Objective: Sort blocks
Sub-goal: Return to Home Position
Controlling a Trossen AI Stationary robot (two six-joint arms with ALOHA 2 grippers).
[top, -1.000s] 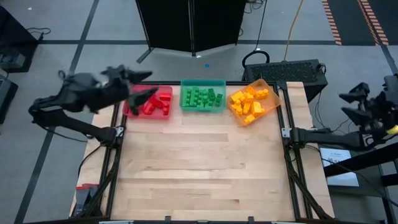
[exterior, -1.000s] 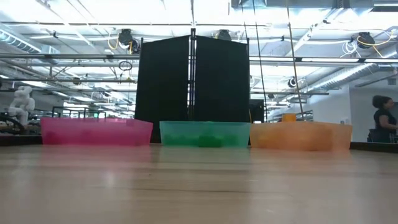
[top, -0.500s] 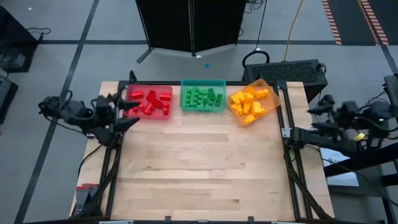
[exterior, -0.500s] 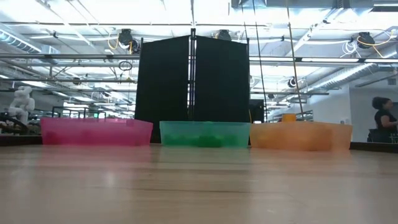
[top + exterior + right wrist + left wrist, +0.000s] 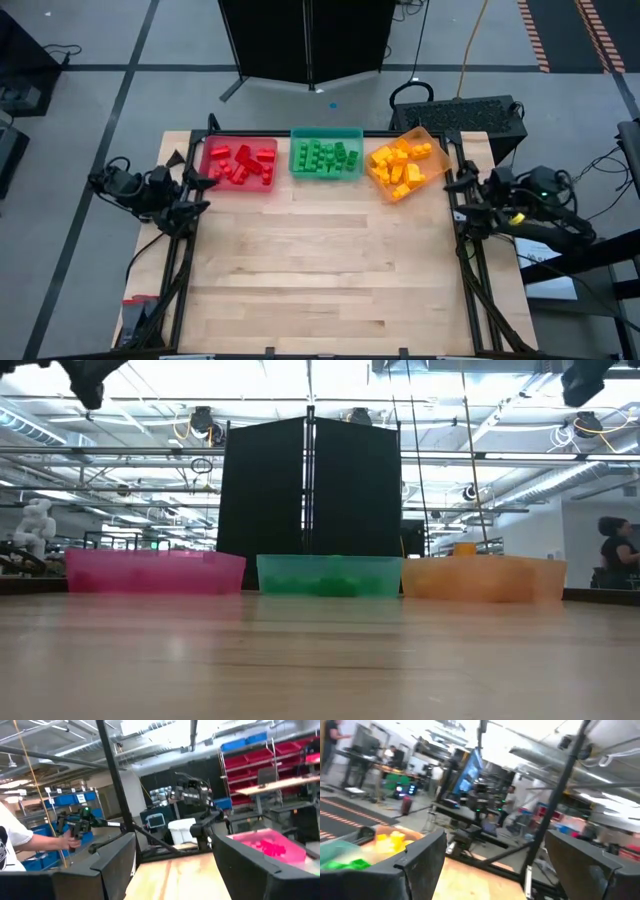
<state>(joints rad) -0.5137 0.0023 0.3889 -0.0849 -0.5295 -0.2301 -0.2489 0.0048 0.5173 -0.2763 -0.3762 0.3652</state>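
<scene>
Wood planks make up the table [image 5: 320,270], and three trays stand in a row along its far edge. The red tray [image 5: 238,165] holds the red blocks [image 5: 245,163]. The teal tray [image 5: 326,155] holds the green blocks [image 5: 325,157]. The orange tray [image 5: 405,165], turned askew to the others, holds the yellow blocks [image 5: 400,168]. No block shows on the planks outside the trays.

The left gripper [image 5: 200,190] hangs high at the table's left edge, just beside the red tray's near corner. Its fingers [image 5: 422,862] are spread wide apart with nothing between them. The right gripper [image 5: 462,198] sits at the right edge, near the orange tray, and its fingers [image 5: 115,862] are likewise parted and bare.

Behind the trays rises a black folding screen [image 5: 310,500]. A dark case [image 5: 460,110] lies on the floor past the orange tray. From table height, a person [image 5: 612,550] stands far off to the right.
</scene>
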